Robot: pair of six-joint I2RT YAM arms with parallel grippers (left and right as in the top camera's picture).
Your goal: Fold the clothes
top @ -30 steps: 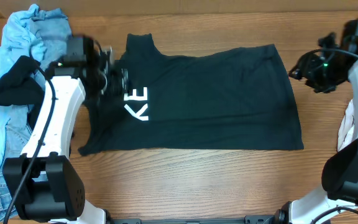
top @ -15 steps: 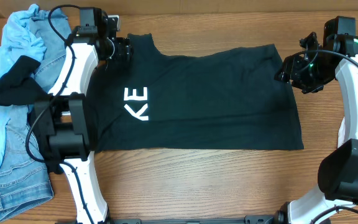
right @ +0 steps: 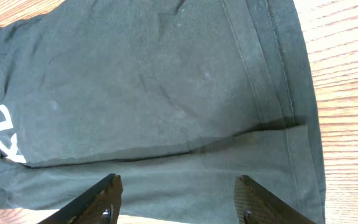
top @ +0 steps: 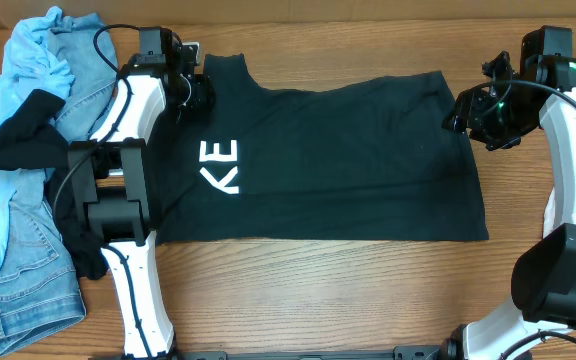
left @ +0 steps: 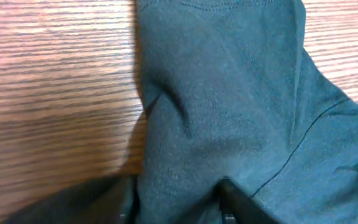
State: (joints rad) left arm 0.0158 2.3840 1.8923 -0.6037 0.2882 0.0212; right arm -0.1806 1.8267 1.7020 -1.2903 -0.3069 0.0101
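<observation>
Black shirt [top: 348, 160] flat mid-bench, left pincer [top: 196, 88] on its far-left corner, clamped or not, can't tell, right pincer [top: 465, 112] spread apart over far-right corner

a brown wooden table [top: 318, 290], its grain running left to right in the overhead view.
</observation>
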